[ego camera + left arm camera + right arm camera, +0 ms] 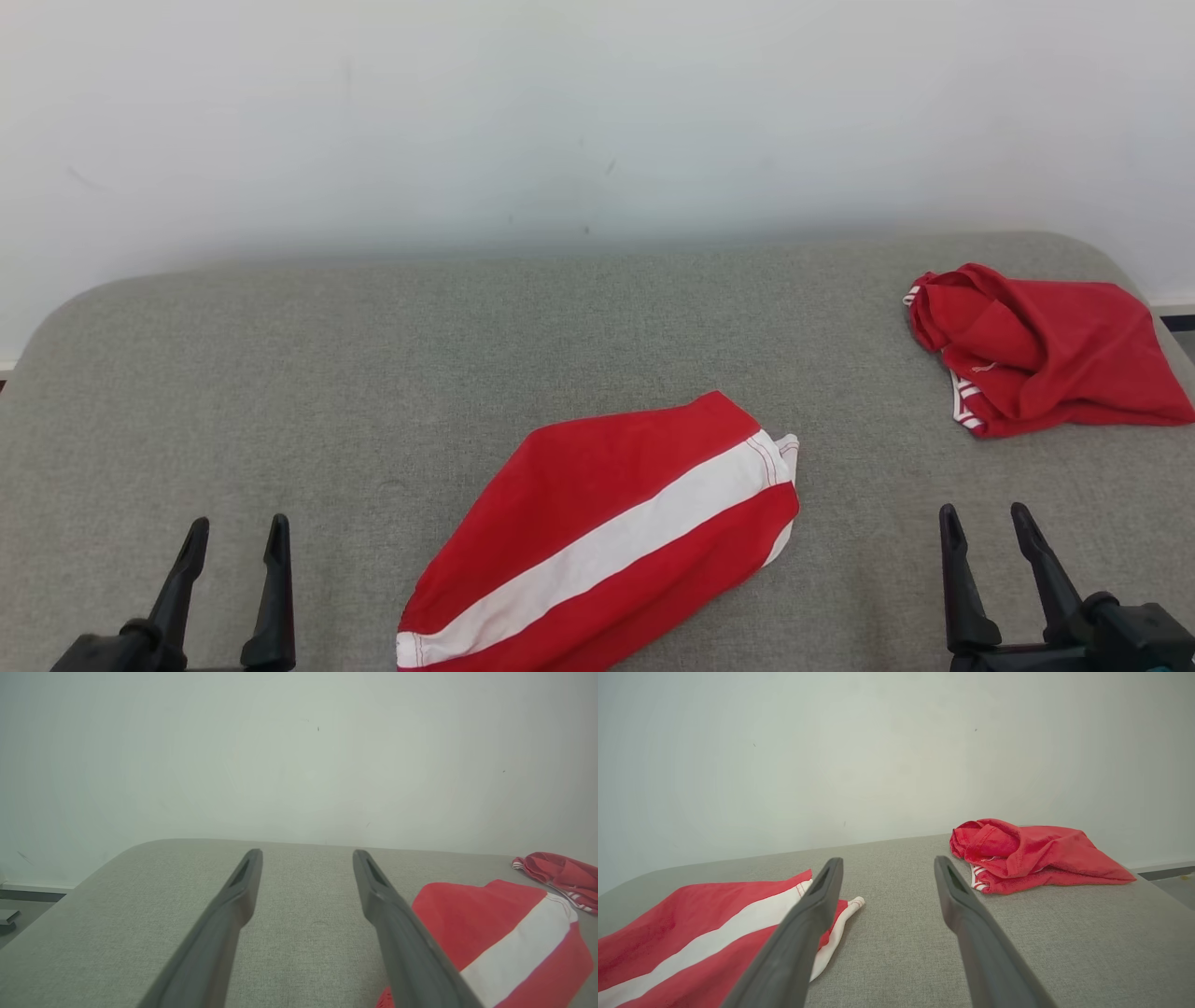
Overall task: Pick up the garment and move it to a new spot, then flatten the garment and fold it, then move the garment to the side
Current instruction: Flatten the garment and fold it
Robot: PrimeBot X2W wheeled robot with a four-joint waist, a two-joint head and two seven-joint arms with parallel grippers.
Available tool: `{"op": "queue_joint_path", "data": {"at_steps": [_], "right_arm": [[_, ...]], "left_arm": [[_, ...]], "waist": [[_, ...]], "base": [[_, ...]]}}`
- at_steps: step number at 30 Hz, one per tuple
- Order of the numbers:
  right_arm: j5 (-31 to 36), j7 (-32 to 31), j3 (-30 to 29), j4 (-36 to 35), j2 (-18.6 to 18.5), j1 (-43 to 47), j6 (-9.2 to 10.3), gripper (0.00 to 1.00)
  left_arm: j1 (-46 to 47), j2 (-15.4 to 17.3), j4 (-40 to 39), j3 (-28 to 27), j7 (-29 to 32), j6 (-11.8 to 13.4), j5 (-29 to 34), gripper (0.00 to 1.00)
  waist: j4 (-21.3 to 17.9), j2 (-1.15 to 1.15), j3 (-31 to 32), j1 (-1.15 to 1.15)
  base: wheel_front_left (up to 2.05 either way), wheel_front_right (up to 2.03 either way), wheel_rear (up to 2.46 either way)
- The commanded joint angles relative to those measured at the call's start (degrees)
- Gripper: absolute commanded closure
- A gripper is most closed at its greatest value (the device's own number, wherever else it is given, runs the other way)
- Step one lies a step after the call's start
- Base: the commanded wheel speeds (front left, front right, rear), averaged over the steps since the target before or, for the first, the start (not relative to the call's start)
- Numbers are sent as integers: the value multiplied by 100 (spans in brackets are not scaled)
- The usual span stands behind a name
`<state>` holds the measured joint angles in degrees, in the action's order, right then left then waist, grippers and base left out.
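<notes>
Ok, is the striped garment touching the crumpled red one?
Apart. The head view shows bare grey cushion between the striped garment and the crumpled red garment; the right wrist view shows that gap too.

long blk jaws, tapered, matte, slotted

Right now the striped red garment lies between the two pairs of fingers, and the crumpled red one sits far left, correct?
No: the head view shows the crumpled red garment far right. The striped garment does lie between the fingers.
</notes>
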<state>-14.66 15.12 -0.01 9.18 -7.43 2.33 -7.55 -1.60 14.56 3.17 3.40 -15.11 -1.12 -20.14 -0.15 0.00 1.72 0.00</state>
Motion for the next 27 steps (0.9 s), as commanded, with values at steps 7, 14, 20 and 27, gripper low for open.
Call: {"op": "queue_joint_path", "data": {"at_steps": [7, 14, 20, 27], "right_arm": [[35, 0, 131, -115, -104, 115, 13, 0], [16, -1, 226, -194, -164, 151, 12, 0], [-47, -1, 379, -253, -239, 182, 12, 0], [-54, 0, 445, -289, -278, 186, 12, 0]], "left_arm": [[-293, -183, -78, -307, -2, -145, 281, 0], [-493, -253, -197, -308, -2, -428, 427, 0], [-602, -291, -231, -342, -2, -522, 484, 0], [-623, -329, -210, -348, -2, -581, 552, 0]], "waist": [[-12, 0, 101, 0], [6, 0, 143, 0], [53, 0, 164, 0], [98, 0, 196, 0]], "base": [[0, 0, 0], [0, 0, 0], [0, 0, 0], [0, 0, 0]]}}
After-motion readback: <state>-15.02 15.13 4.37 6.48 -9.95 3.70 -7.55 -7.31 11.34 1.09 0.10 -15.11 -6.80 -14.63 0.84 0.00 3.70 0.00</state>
